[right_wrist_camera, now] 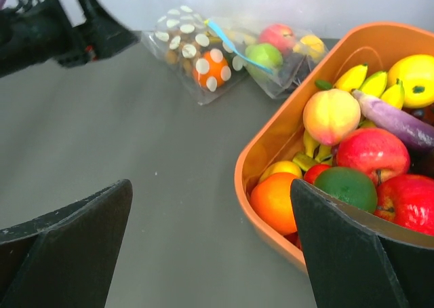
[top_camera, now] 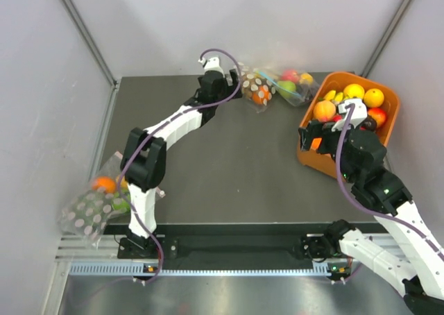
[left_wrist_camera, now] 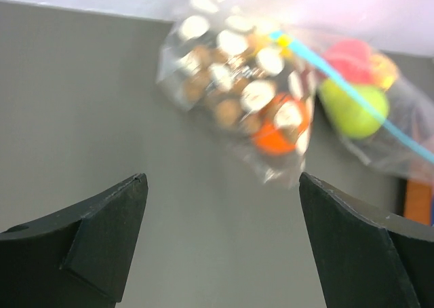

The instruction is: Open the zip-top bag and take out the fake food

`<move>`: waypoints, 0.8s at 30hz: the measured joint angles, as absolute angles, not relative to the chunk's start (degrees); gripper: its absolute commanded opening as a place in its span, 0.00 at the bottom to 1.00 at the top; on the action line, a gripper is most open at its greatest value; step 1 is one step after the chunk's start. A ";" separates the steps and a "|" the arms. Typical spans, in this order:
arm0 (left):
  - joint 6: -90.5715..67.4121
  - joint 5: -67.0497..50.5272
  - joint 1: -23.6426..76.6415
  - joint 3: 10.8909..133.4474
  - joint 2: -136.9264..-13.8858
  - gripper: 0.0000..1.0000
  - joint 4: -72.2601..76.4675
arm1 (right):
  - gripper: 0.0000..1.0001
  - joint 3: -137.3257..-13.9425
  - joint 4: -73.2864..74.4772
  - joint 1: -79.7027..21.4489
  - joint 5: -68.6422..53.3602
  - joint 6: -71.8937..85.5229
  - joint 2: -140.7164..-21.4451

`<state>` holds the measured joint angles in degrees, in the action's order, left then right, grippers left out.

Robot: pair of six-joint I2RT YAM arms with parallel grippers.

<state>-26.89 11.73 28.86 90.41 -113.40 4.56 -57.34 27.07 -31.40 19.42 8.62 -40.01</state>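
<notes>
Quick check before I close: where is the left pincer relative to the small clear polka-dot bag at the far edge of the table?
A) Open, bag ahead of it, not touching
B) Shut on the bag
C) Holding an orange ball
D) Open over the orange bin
A: in the left wrist view the left pincer stands wide open, and the small clear plastic bag with white polka dots lies ahead of it on the dark table, apart from both fingertips.

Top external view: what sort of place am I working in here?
Probably a robot test cell, not a kitchen: plain grey wall panels enclose a dark table, an aluminium rail runs along its near edge, and the orange bin holds toy fruit.
</notes>
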 measured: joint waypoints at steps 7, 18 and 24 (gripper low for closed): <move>-28.73 11.62 29.21 107.15 -127.50 0.94 4.69 | 1.00 -56.03 27.88 -31.40 18.79 8.38 -40.01; -31.64 12.97 29.19 116.75 -135.31 0.88 -2.52 | 1.00 -54.61 28.32 -31.40 18.81 7.25 -40.69; -31.94 13.26 29.02 115.50 -135.41 0.87 -3.05 | 1.00 -52.62 27.79 -31.40 18.74 7.09 -41.80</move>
<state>-31.94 13.26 29.02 115.50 -135.41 -3.05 -52.62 27.79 -31.40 18.74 7.09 -41.80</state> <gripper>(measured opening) 0.877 0.996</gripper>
